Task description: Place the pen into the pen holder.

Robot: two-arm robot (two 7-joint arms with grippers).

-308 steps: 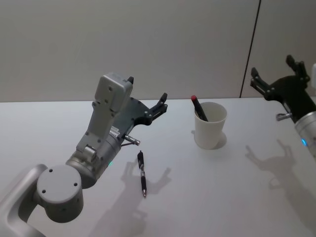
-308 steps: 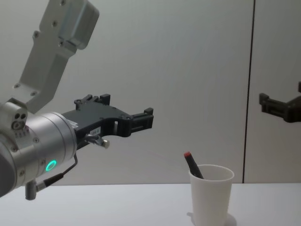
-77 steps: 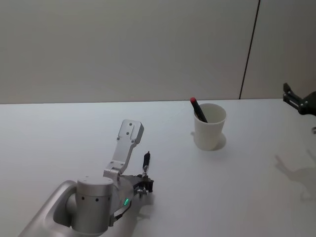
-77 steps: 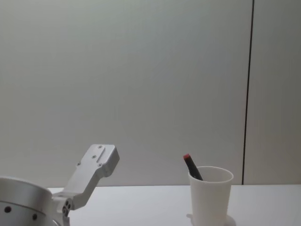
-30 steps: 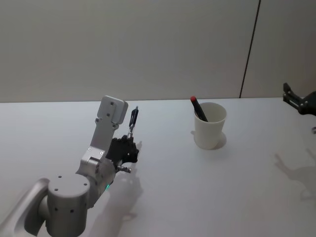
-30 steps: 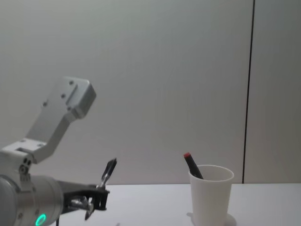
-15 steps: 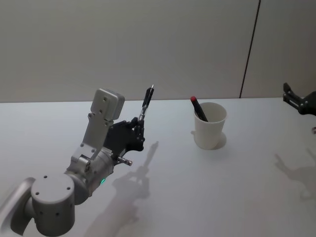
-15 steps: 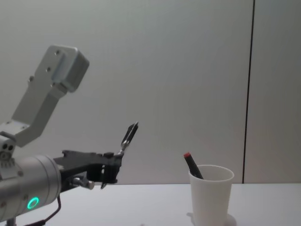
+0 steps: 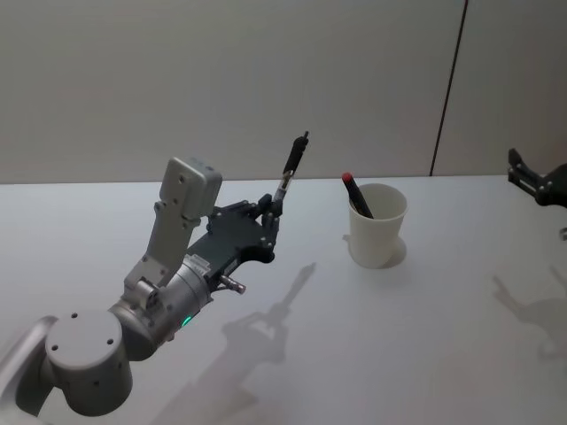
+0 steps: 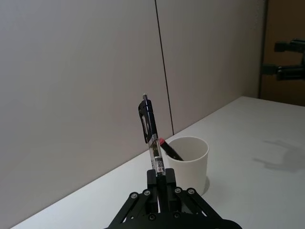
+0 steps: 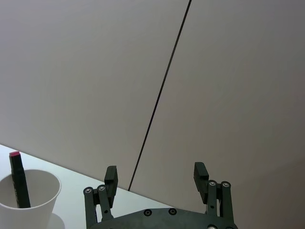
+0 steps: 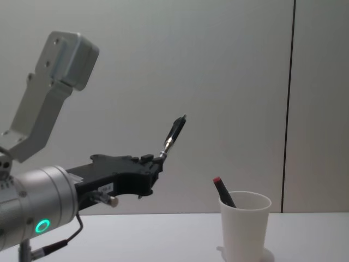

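Observation:
My left gripper is shut on a black pen and holds it in the air, tilted up, left of the pen holder. The pen holder is a white paper cup standing on the table, with a red-capped black marker leaning inside it. My right gripper hangs open at the far right, away from the cup, with nothing between its fingers.
The white table stretches around the cup, with the arms' shadows on it. A grey wall with a dark vertical seam stands behind the table.
My left gripper has lifted the pen from the table and carried it up and to the right, toward the cup. The right arm has shifted a little to the side and is now still.

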